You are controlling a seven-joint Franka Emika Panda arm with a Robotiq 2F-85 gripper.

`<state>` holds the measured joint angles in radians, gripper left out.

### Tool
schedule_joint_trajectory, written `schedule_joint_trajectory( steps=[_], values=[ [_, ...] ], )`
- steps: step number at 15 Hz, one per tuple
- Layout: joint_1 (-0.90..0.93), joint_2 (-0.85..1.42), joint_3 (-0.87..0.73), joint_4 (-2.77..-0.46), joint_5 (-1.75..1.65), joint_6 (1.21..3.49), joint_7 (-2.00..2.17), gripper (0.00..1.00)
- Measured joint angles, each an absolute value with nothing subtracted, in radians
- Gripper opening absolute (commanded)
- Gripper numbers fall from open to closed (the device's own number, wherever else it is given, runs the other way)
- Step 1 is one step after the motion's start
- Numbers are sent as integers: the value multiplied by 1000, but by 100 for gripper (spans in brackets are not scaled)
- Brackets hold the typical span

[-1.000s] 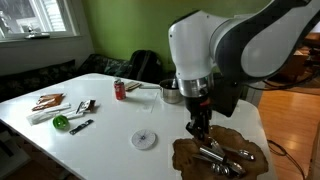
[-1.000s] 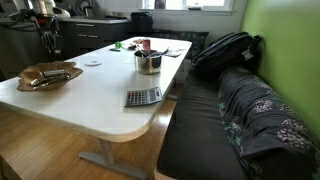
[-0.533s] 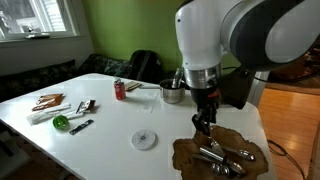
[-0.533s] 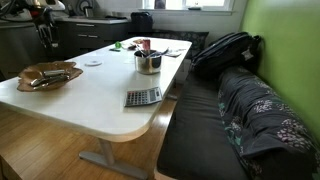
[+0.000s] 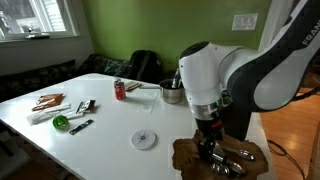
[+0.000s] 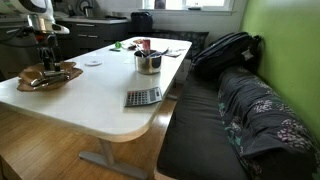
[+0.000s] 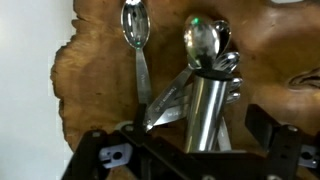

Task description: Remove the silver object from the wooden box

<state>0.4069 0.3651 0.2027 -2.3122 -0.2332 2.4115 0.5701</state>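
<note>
Wrist view: silver object (image 7: 205, 60), a bunch of shiny metal spoon-like pieces fanned from one joined end, lying inside the glossy dark-brown wooden box (image 7: 90, 80) with the wavy outline. One spoon bowl points away at upper left; the rest cluster right of centre.

Gripper (image 7: 190, 150): the black fingers (image 7: 100, 152) stand apart, one on either side of the bunch, holding nothing. Whether they touch the metal cannot be told.

Exterior views: the box (image 5: 190, 152) sits at the near end of the white table (image 5: 110, 130), with the gripper (image 5: 208, 148) down inside its outline. Half a second ago the gripper hung clear above the box; the arm has since come down, its white bulk now lower in the view. The silver object (image 5: 228, 160) lies as it did before.

Also on the table:
- white disc (image 5: 145, 139), well apart from the box
- round steel pot (image 5: 172, 93)
- red can (image 5: 120, 90)
- green ball (image 5: 60, 122)
- grey calculator (image 6: 143, 97)
</note>
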Motion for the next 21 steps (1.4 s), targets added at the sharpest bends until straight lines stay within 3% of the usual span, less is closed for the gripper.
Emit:
schedule_joint_trajectory(
  steps=[2, 10, 16, 21],
  values=[
    [414, 386, 204, -2303, -224, 2413, 570, 72],
    [426, 414, 191, -2283, -214, 2412, 570, 11],
    [447, 337, 166, -2281, -260, 2481, 627, 11],
    [453, 190, 62, -2330, -552, 2438, 877, 11]
  ],
)
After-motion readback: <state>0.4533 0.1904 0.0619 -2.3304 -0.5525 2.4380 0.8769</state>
